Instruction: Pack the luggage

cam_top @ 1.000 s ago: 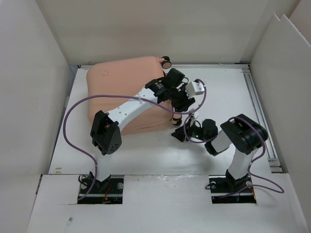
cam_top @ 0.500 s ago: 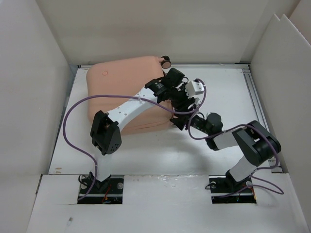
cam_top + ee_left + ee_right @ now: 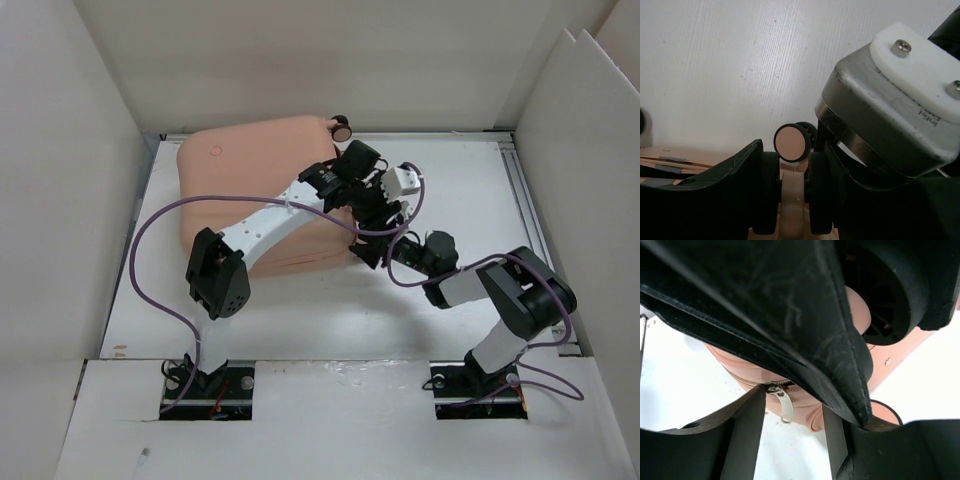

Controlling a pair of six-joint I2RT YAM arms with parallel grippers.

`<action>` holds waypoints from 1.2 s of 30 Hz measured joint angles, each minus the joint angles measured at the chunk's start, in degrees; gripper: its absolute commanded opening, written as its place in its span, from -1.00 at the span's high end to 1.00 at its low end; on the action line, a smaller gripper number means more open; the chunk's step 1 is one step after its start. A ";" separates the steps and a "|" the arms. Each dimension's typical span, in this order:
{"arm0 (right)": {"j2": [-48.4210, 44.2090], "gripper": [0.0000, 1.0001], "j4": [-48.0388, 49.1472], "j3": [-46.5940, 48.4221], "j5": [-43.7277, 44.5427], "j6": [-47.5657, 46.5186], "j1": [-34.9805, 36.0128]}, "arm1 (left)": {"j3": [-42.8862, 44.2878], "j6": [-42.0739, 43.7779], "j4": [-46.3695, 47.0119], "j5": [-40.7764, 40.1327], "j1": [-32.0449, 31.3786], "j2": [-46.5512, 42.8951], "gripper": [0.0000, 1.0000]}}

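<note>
The peach-pink luggage [image 3: 255, 180] lies closed at the back left of the table. My left arm reaches over it, and my left gripper [image 3: 372, 214] is at its right side. In the left wrist view that gripper [image 3: 792, 197] is shut on a peach handle, with a black twin wheel just past it. A second wheel [image 3: 792, 142] shows beyond. My right gripper [image 3: 373, 252] is at the case's near right corner. In the right wrist view it [image 3: 787, 437] is open, with the silver zipper pull [image 3: 785, 406] hanging between its fingers, untouched.
White walls box in the table on the left, back and right. One more suitcase wheel [image 3: 341, 127] sticks out at the case's far corner. A purple cable [image 3: 150, 225] loops off the left arm over the table's left part.
My right arm has swung its elbow out to the right and pushed its gripper up to the case's near right corner. The left arm and the luggage have stayed put.
</note>
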 measured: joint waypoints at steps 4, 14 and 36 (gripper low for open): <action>-1.14 -0.15 -1.60 -0.26 -0.26 -0.98 -0.26 | 0.00 -0.02 -0.13 0.11 -0.02 0.00 1.00; -2.38 -0.26 -4.83 -0.39 0.70 -2.40 -0.28 | 0.00 0.04 -0.13 0.11 -0.02 0.00 1.00; 2.12 0.52 -0.55 -0.85 1.27 -0.26 0.59 | 0.00 0.39 -0.50 0.02 0.00 0.00 1.00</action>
